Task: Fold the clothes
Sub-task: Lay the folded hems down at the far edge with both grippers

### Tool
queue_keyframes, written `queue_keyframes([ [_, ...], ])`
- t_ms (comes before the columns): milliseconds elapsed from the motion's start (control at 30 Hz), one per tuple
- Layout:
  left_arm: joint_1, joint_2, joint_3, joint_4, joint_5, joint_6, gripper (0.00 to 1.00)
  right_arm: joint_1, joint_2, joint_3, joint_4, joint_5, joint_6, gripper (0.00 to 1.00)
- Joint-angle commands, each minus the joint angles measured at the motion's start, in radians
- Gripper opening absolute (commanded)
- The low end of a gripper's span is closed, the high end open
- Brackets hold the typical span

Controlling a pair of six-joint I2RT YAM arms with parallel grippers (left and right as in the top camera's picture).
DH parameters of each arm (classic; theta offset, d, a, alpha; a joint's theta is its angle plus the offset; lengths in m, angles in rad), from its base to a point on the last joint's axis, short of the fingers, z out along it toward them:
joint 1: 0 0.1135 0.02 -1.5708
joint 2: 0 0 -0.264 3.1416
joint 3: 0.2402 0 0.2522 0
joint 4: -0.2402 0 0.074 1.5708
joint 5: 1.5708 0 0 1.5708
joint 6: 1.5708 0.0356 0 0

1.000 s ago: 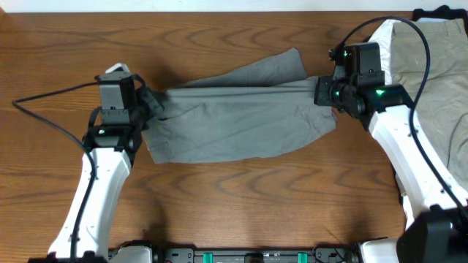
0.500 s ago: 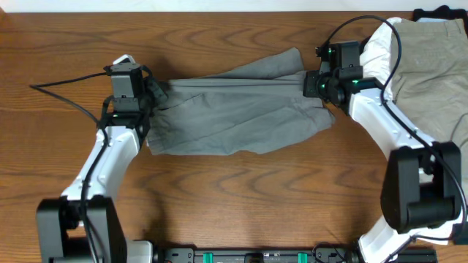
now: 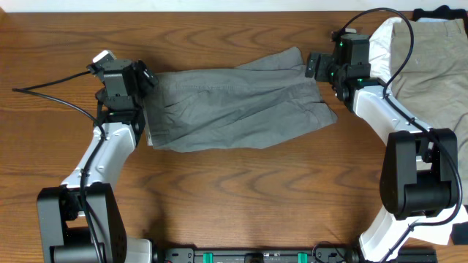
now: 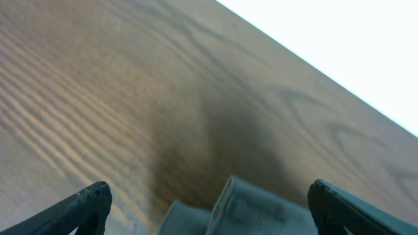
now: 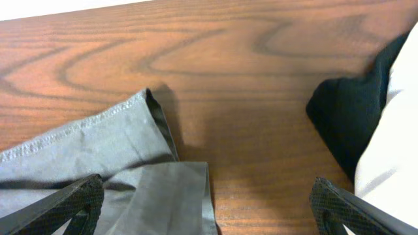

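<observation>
Left claw (image 4: 209, 201) and right claw (image 5: 206, 196) both spread apart, empty, at the 2 ends of the gray garment (image 3: 234, 109).

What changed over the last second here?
Both tools drew the far edge of the gray garment farther back on the table, then let go; the left tool and right tool are open now. The beige clothes pile stayed put.

A gray garment (image 5: 98, 156) is seen lying on the wooden counter (image 5: 248, 98), with a stitched hem along its upper edge. The fingers (image 5: 78, 199) of the right gripper (image 5: 206, 199) are spread wide above it. A black cloth (image 5: 346, 117) and a white cloth (image 5: 392, 170) are seen at the right edge.
</observation>
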State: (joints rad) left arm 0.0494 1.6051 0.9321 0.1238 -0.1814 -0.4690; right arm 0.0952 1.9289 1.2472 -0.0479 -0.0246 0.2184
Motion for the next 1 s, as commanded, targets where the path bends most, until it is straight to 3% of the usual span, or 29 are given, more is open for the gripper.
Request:
queue_keyframes([
  [0, -0.003, -0.026, 0.019, -0.038, 0.046, 0.05, 0.98, 0.009, -0.058, 0.018, -0.047, -0.043, -0.01, 0.99],
  [167, -0.003, -0.048, 0.019, -0.155, 0.172, 0.105, 0.98, 0.035, -0.105, 0.018, -0.177, -0.125, -0.03, 0.99],
  [300, -0.003, -0.049, 0.019, -0.232, 0.191, 0.129, 0.98, 0.055, -0.103, 0.017, -0.247, -0.117, -0.012, 0.99],
  [367, -0.003, -0.049, 0.019, -0.255, 0.19, 0.162, 0.98, 0.064, -0.097, 0.017, -0.261, -0.106, 0.068, 0.99],
  [467, -0.003, -0.049, 0.019, -0.279, 0.179, 0.186, 0.98, 0.09, -0.08, 0.015, -0.332, 0.021, 0.398, 0.99],
  [533, -0.003, -0.049, 0.019, -0.286, 0.153, 0.187, 0.98, 0.108, -0.067, 0.013, -0.345, 0.06, 0.48, 0.99],
  [867, -0.003, -0.049, 0.019, -0.307, 0.136, 0.188, 0.98, 0.2, 0.039, 0.013, -0.116, 0.107, 0.536, 0.98],
  [967, -0.003, -0.049, 0.019, -0.325, 0.136, 0.188, 0.98, 0.212, 0.083, 0.013, -0.063, 0.108, 0.549, 0.89],
])
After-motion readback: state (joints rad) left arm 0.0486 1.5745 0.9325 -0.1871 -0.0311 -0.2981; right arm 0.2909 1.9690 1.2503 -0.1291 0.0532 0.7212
